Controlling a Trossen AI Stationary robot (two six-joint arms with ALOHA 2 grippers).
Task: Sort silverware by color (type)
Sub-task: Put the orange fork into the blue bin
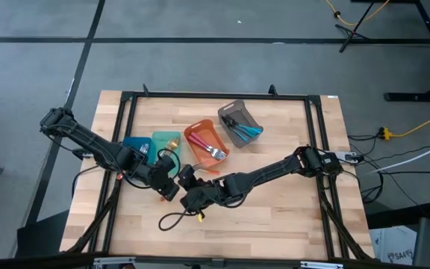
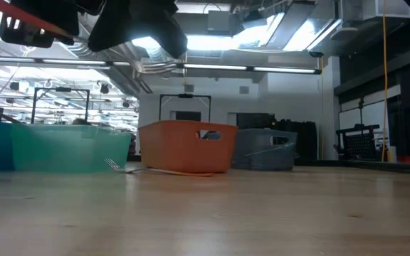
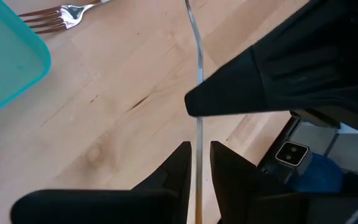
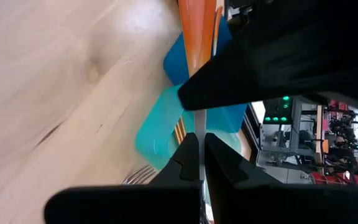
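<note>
A slim utensil hangs in the air between my two grippers over the table's middle. Its thin metal shaft (image 3: 197,50) runs forward from my left gripper (image 3: 200,149), which is part open around it. An orange handle (image 4: 197,31) shows beyond that gripper in the right wrist view. My right gripper (image 4: 199,140) is shut on the same shaft, facing the left one. In the high view the left gripper (image 1: 168,187) and the right gripper (image 1: 187,179) meet tip to tip. Another fork (image 3: 61,15) lies flat on the wood beside the teal bin (image 3: 5,62). My left gripper has the utensil's shaft (image 3: 199,186) between its two fingers, which lie along it; the shaft sticks out ahead of the fingertips. The utensil is lifted clear of the table. My right gripper pinches the metal shaft (image 4: 199,127) between its two fingers at their tips, coming from the table's right side and slanting down. One finger (image 3: 260,93) crosses the shaft just ahead of the left gripper's fingertips.
Blue (image 1: 134,146), teal (image 1: 166,142), orange (image 1: 204,142) and grey (image 1: 239,121) bins stand in a row behind the grippers; the orange and grey ones hold utensils. A black cable loop (image 1: 174,220) hangs from my right arm's wrist above the wood nearer the front edge.
</note>
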